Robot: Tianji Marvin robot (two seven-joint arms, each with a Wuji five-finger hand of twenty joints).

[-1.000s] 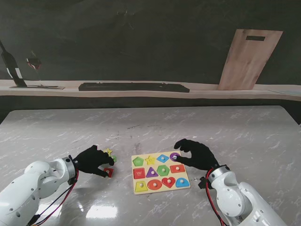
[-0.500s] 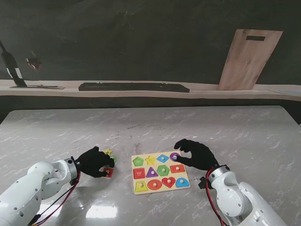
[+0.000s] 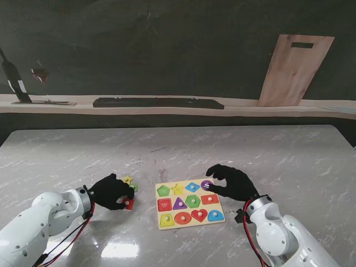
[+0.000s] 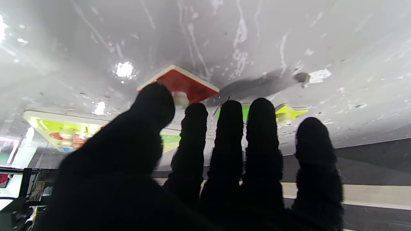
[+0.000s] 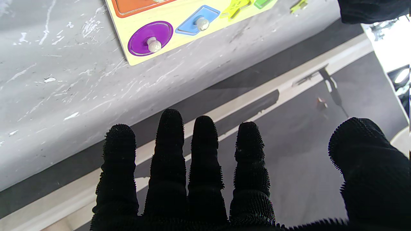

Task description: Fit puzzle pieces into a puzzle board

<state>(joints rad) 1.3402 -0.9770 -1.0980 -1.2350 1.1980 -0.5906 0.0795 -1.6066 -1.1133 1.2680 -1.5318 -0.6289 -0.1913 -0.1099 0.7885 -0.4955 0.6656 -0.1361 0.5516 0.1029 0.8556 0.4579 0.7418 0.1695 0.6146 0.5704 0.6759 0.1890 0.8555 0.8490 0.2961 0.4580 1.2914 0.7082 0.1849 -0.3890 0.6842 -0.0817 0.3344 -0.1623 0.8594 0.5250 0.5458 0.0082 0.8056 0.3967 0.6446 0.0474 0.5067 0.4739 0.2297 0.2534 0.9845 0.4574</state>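
Note:
The yellow puzzle board (image 3: 189, 218) lies near me at the middle of the table, with coloured pieces in several of its slots. A red square piece (image 3: 129, 204) lies left of the board. My left hand (image 3: 110, 192) is over it. In the left wrist view the thumb (image 4: 154, 102) and index finger (image 4: 194, 115) are still open by the white knob of the red piece (image 4: 184, 81). A yellow star (image 3: 127, 179) and a green piece (image 3: 134, 188) lie just beyond. My right hand (image 3: 232, 182) hovers open by the purple circle (image 5: 150, 38) at the board's far right corner.
A wooden cutting board (image 3: 295, 69) leans on the back wall at the right. A long dark tray (image 3: 158, 103) sits on the shelf behind the table. A bottle (image 3: 13, 78) and a glass (image 3: 40, 75) stand at the far left of that shelf.
My left hand has sunk a little nearer to me and drawn its fingers in over the red piece. The red piece and my right hand have stayed where they were.

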